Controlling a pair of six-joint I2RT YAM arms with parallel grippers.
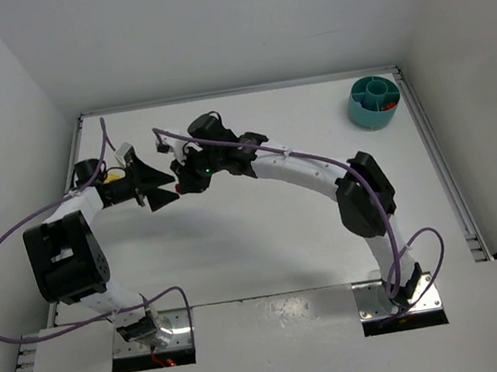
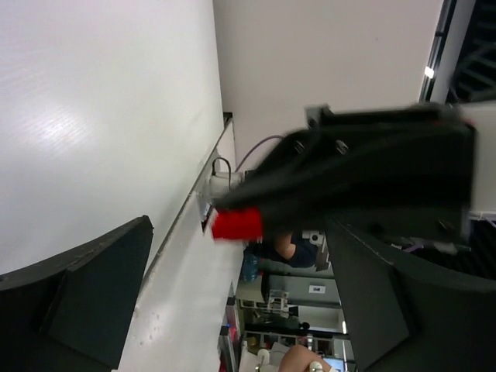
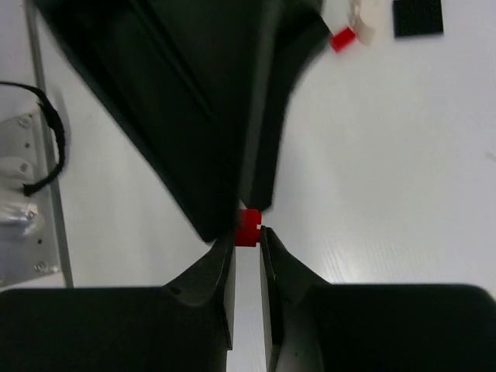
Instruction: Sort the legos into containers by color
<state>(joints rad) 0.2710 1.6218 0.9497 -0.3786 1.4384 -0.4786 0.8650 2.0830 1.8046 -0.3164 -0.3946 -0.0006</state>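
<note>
Left gripper (image 1: 162, 186) stands with its jaws spread as wide as they go and has hold of nothing. Its two black fingers (image 2: 85, 302) flank the other arm's tip without touching it. Between those spread fingers sits a red brick (image 3: 249, 225), pinched by the right gripper (image 3: 246, 242), whose jaws are nearly shut on the brick's two sides and grip it at the very fingertips.

The two grippers meet nose to nose above the table (image 1: 266, 239), which reads as a mid-air handover: the left side is free to back away and the right side carries the load.

Ahead of the right gripper and off to one side, three pieces lie on the table, none sorted yet: a loose red brick (image 3: 342, 39), a cream brick (image 3: 363, 23) just beside it, and a black piece (image 3: 418, 17).

Well away to the right gripper's right, near the table's back corner, stands the teal tub (image 1: 368, 119), with something red already in one compartment. That placement probably explains the pass. The tub is on the right arm's side, so that arm looks better placed to take the red brick there.
</note>
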